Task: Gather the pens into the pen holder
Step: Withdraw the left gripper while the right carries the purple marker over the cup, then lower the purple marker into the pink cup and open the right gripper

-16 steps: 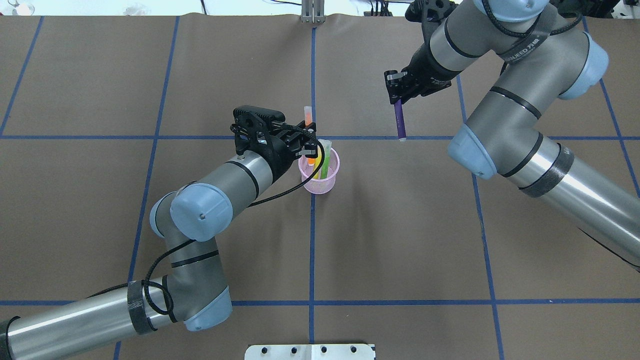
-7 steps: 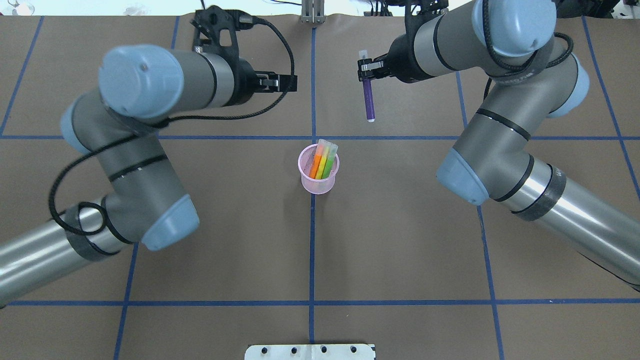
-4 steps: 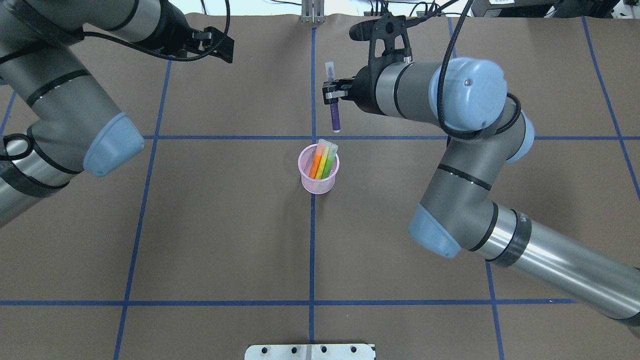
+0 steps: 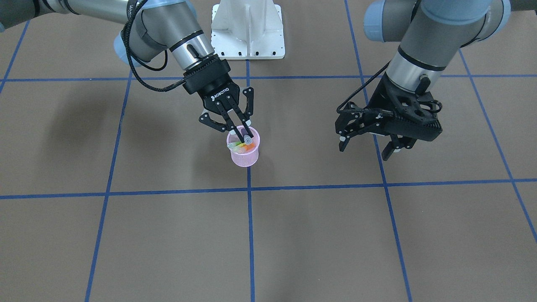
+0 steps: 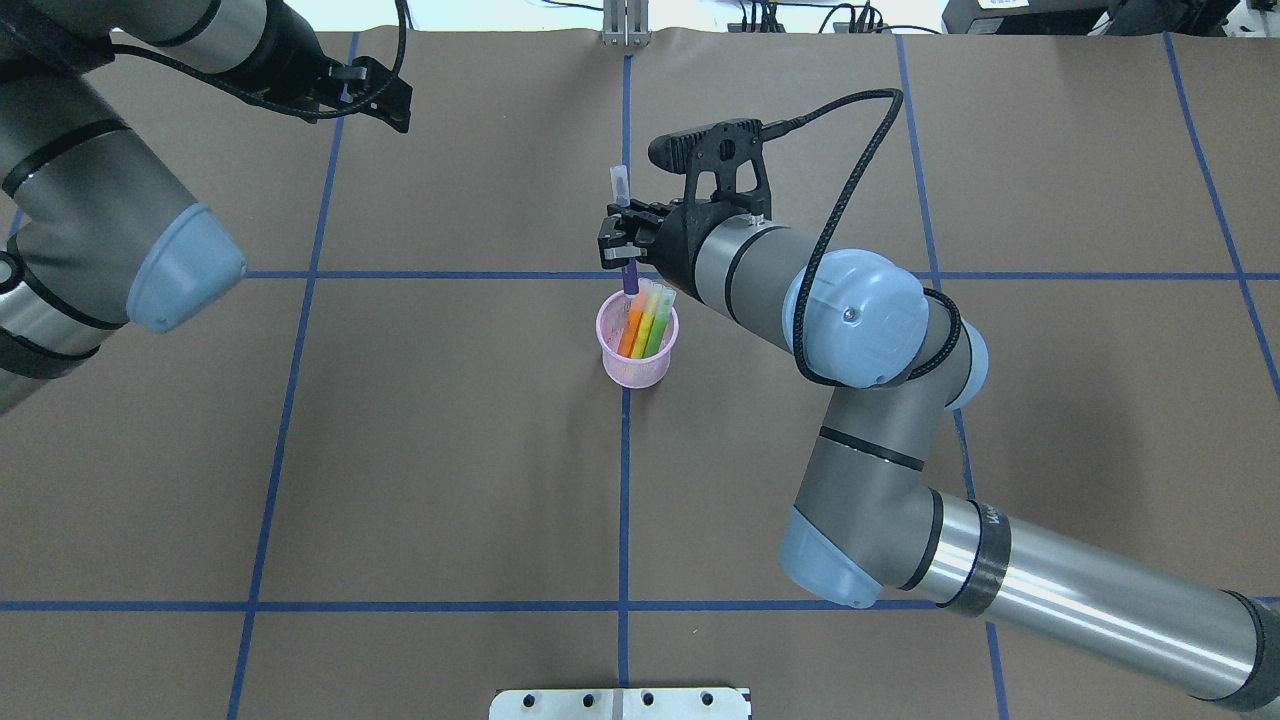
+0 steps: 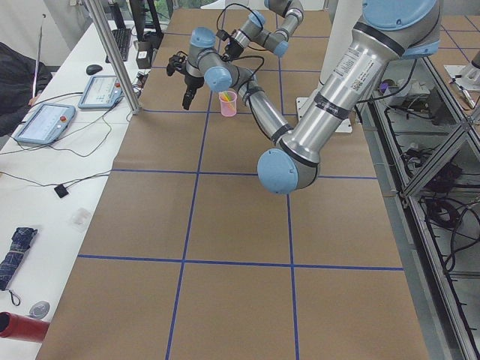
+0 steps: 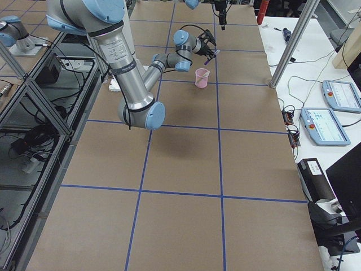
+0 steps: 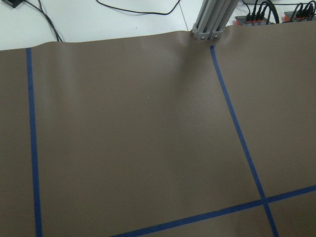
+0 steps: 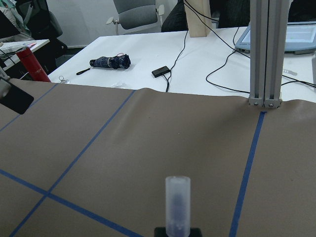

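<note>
Overhead exterior check: with right pincer (image 5: 622,250) clamped on purple pen (image 5: 631,280), tip-down over rim of pen holder (image 5: 636,372) on tabletop (image 5: 450,450), beside three pens (image 5: 643,328) inside, lower straight, release only below rim level; left pincer (image 4: 363,151) spread wide, well apart.

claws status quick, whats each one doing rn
left claw: open, holding nothing
right claw: closed on the slim purple pen, over the round pink plastic cup
</note>
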Robot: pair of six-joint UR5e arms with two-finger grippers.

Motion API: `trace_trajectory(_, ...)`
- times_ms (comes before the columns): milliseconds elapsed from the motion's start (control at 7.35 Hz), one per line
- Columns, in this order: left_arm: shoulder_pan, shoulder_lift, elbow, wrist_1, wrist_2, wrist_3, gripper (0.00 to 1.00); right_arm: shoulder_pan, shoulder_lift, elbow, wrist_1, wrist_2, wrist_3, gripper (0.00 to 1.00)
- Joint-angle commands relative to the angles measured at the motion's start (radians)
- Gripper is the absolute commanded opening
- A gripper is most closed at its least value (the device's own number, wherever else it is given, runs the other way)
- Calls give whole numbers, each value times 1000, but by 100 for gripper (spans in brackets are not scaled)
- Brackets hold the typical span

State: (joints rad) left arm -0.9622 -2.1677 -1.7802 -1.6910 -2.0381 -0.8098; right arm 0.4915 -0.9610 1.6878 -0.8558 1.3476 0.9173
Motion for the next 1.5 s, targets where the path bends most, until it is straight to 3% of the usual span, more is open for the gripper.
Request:
trace_trajectory(0, -1, 22, 1, -9, -1, 3, 99, -59, -5, -28, 1, -89, 0, 0)
trace_trajectory(408, 2, 22, 8, -9, 4, 3, 99, -70, -16, -45, 21, -90, 0, 0)
trace_trajectory(544, 2, 23, 10, -9, 6, 3, 99, -70, -10, -43, 23, -90, 3, 12)
trace_trajectory(681, 2, 23, 10, -9, 6, 3, 99, -70, -10, -45, 23, -91, 8, 45)
trace_trajectory(817, 2, 23, 10, -9, 6, 3, 99, -70, -10, -45, 24, -93, 12, 99)
trace_trajectory(1225, 2, 22, 10, -7, 6, 3, 99, -67, -5, -34, 24, -88, 14, 100)
trace_trajectory(1361, -12, 22, 10, 2, 1, 3, 99, -50, -1, -18, 15, -46, 17, 100)
